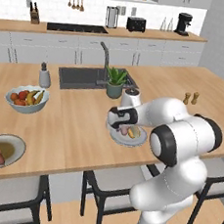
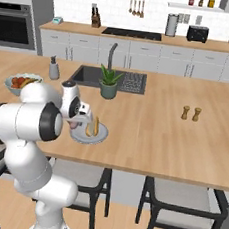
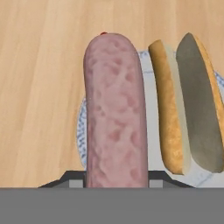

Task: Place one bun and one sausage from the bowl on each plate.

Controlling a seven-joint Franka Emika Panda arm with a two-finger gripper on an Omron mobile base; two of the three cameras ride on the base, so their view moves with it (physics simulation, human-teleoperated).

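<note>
Left base view: one plate [image 1: 139, 140] near the front edge of the wooden surface [image 1: 78, 125], holding one bun [image 1: 134, 132]; one pinkish sausage [image 1: 124, 129] in the fingers [image 1: 123, 130] just above the plate. One bowl [image 1: 12, 152] at far left with one sausage and one bun visible inside. One pale fruit bowl [image 1: 27, 99] with mixed fruit, one potted plant [image 1: 115, 82] by the sink, two small shakers [image 1: 191, 98]. Right base view: the same plate [image 2: 95, 136] with its bun [image 2: 89, 129], partly hidden by the arm; plant [image 2: 109, 82] behind it. Hand view: fingers closed on one sausage [image 3: 114, 109], beside one split bun [image 3: 188, 103] lying on the plate [image 3: 81, 135].
</note>
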